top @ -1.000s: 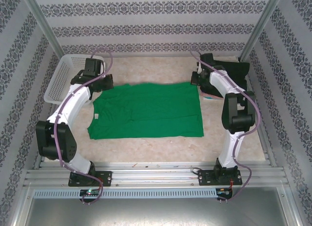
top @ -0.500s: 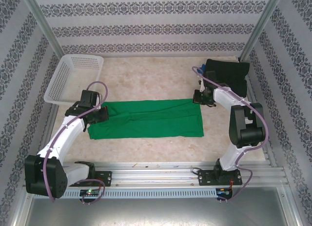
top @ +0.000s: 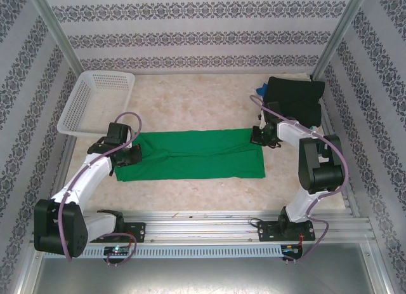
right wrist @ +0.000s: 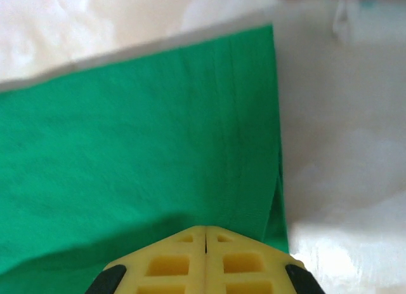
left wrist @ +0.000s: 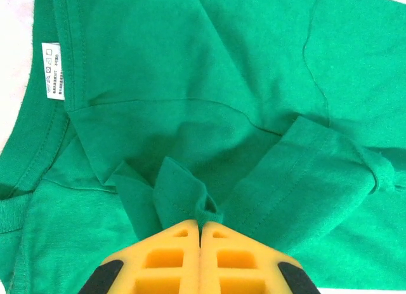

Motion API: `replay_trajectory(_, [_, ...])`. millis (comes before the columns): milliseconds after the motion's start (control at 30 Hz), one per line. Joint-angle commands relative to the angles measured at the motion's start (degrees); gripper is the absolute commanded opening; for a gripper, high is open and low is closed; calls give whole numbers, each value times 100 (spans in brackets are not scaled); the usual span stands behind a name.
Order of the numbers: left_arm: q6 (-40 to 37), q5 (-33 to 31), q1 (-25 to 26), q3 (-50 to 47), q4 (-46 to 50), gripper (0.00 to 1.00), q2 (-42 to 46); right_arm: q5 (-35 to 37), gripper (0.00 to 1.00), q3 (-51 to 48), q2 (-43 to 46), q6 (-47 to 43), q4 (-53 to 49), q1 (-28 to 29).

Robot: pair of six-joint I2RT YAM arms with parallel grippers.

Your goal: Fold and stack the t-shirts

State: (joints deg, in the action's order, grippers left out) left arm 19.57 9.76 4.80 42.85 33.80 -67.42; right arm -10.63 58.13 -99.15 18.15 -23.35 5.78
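Green t-shirt [top: 190,155]: lies at the middle of the bench [top: 190,97], folded into a long band running left to right.

Left gripper [left wrist: 200,225]: at the band's left end, near the collar and the white label [left wrist: 53,70]. Its jaws are closed on a raised pinch of green cloth.

Right gripper [right wrist: 205,230]: over the band's right edge, jaws pressed together. Cloth is caught between them.

Black t-shirt [top: 293,98]: folded at the far right corner, apart from the green one.

White basket [top: 95,100]: far left corner.
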Motion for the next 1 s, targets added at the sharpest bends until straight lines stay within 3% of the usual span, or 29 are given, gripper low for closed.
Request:
replay_trajectory(0, [96, -215, -40, -65, -169, 0, -137, 28, 7, -149, 129, 97, -46, 26])
replay_trajectory(167, [96, -376, -40, -6, -373, 0, -597, 112, 7, -209, 203, 83, -53, 28])
replay_trajectory(333, [-48, -461, -52, 755, -207, 0, -1211, 73, 7, -123, 239, 140, -46, 26])
replay_trajectory(767, [-978, -559, -67, 4972, 457, 0, -3285, 103, 7, 2498, -655, -49, -705, -24])
replay_trajectory(833, [-1019, -488, -67, 5065, 566, 0, -3330, 28, 7, 2354, -571, -38, -635, -16])
replay_trajectory(967, [-789, -427, -112, 4111, 332, 0, -2801, -44, 7, 1560, -254, -9, -335, -24])
